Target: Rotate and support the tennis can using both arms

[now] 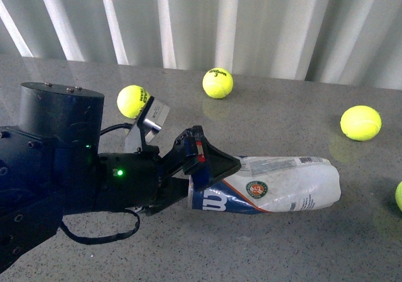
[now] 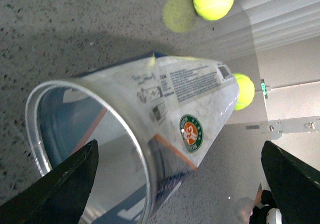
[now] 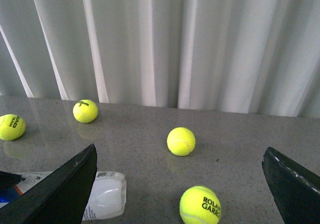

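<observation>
The left hand [image 2: 179, 144] is wide open at the can's [image 1: 276, 184] mouth; the right hand [image 3: 179, 148] is open, empty.

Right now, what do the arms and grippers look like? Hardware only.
Left arm: bulky black cylindrical housings, one green light, a looping black cable, a silver bracket. Left gripper: black wedge-shaped fingers, red marking. Right gripper: same black tapered fingers; its arm is out of view.

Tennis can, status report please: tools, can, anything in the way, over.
Left tool open, straddling tennis can at its open end. Right tool open, empty. Can on its side on table. Loose balls nearby, none touching.
</observation>
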You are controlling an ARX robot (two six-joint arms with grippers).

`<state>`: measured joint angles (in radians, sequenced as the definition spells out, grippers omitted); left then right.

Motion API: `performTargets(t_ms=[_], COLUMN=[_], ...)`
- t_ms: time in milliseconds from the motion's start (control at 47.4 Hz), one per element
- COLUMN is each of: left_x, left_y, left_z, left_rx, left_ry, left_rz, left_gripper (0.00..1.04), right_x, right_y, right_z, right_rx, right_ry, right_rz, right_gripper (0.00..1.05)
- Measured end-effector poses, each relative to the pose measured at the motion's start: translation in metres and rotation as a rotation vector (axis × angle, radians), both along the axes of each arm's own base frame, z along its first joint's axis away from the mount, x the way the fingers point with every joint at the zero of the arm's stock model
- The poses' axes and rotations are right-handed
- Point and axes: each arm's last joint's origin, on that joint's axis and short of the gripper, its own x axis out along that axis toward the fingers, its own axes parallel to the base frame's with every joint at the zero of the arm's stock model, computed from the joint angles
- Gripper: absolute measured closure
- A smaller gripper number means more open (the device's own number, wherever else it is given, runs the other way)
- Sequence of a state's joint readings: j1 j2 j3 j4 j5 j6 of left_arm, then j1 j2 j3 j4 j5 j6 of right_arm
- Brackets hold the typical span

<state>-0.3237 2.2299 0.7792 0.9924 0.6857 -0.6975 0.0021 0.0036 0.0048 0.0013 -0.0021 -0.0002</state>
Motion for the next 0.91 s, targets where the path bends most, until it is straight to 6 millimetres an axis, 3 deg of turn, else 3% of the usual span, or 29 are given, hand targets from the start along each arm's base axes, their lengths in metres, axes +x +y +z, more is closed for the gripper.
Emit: performTargets(t_ms=[190,612,759,907], left_x=[0.005,-0.003,-0.013,-0.020], left_y=[-0.006,-0.002,-0.006,-0.009], left_z=[0.000,0.005,0.010,0.032], left_rx=[-0.035,-0.195,-0.196,-0.145], left_ry=[0.009,0.058,0.080,0.083], left_rz=[0.007,0.057,0.052,0.013], left_gripper=[0.29,1.02,1.01,1.01], right_x=[0.000,0.000,0.000,0.000], right_y=[0.000,0.000,0.000,0.000], right_z=[0.000,0.000,0.000,0.000], right_rx=[0.000,0.000,0.000,0.000], right_ry=[0.000,0.000,0.000,0.000], right_rz=[0.000,0.000,0.000,0.000], right_gripper=[0.07,0.07,0.07,0.07])
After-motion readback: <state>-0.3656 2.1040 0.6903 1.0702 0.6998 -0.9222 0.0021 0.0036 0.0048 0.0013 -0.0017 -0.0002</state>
